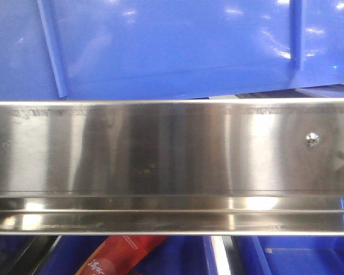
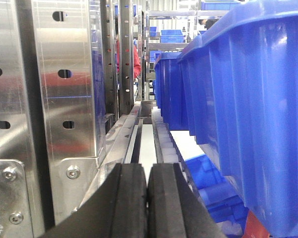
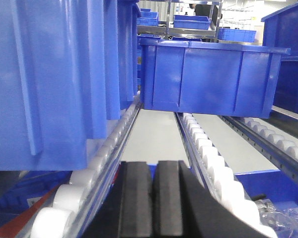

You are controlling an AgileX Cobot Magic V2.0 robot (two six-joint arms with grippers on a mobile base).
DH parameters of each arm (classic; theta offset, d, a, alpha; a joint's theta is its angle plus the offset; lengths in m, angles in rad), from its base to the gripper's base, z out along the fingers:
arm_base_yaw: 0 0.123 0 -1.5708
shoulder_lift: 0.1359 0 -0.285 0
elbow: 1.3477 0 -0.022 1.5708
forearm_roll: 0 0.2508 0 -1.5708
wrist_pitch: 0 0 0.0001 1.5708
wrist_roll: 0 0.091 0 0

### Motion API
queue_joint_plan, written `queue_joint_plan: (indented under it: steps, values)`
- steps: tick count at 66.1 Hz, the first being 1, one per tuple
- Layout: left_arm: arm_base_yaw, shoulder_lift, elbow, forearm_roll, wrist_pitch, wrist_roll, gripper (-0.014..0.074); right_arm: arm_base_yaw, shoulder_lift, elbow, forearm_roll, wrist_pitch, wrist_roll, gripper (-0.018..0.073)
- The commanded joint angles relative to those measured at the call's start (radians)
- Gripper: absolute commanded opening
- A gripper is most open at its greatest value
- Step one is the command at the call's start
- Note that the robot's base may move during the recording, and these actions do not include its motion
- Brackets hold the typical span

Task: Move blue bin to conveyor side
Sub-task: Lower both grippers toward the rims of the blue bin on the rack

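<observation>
The blue bin fills the top of the front view, its glossy wall sitting just above a broad steel rail that runs across the middle of the frame. In the left wrist view the same bin takes up the right side, ribbed wall and thick rim running away into the distance. In the right wrist view it covers the upper left, resting on a line of white rollers.

The left gripper sits at the bottom centre of its view with its black pads pressed together and nothing between them, well apart from the bin wall on its right. The right gripper is likewise at the bottom centre, pads closed against each other and holding nothing, just right of the roller line under the bin.

Beyond it a second bin stands across the far end of the tracks, and another roller track runs down the right of centre. In the left wrist view more blue bins line up behind the big one, perforated steel posts stand on the left, and a person in red shows far back between them. Under the rail in the front view lie further blue bins and a red packet.
</observation>
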Motion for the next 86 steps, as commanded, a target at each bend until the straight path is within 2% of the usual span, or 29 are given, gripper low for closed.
queue_joint_plan:
  steps: [1, 41, 47, 53, 55, 58, 61, 68, 76, 86]
  values:
    - [0.004, -0.004, -0.003, -0.005, -0.011, -0.007, -0.0009, 0.000, -0.003, -0.001, -0.005, -0.013, -0.003, -0.0080]
    - [0.003, -0.004, -0.003, 0.007, -0.028, 0.000, -0.0009, 0.000, -0.003, -0.001, -0.005, -0.013, -0.003, -0.0080]
    - [0.003, -0.004, -0.003, 0.002, -0.024, 0.000, -0.0009, 0.000, -0.003, -0.001, -0.007, -0.040, -0.003, -0.0080]
    - [0.003, -0.004, -0.046, 0.002, 0.011, 0.000, -0.0009, 0.000, -0.003, -0.001, 0.033, -0.200, 0.014, -0.0080]
    - [0.003, -0.004, -0.080, 0.004, 0.031, 0.000, -0.0009, 0.000, -0.003, -0.008, 0.046, -0.202, 0.018, -0.0080]
    - [0.003, -0.004, -0.136, 0.006, 0.080, 0.000, -0.0009, 0.000, -0.003, -0.076, 0.067, -0.122, 0.018, -0.0080]
    - [0.003, -0.004, -0.201, 0.006, 0.158, 0.000, -0.0009, 0.000, -0.003, -0.178, 0.066, 0.058, 0.018, -0.0080]
    - [0.003, 0.007, -0.349, 0.006, 0.343, 0.000, -0.0009, 0.000, 0.001, -0.366, 0.066, 0.363, 0.018, -0.0080]
    - [0.003, 0.105, -0.513, 0.006, 0.521, 0.000, -0.0009, 0.000, 0.116, -0.565, 0.066, 0.552, 0.018, -0.0080]
    - [0.003, 0.314, -0.733, 0.001, 0.817, 0.000, -0.0009, 0.000, 0.343, -0.803, 0.072, 0.754, 0.018, -0.0080]
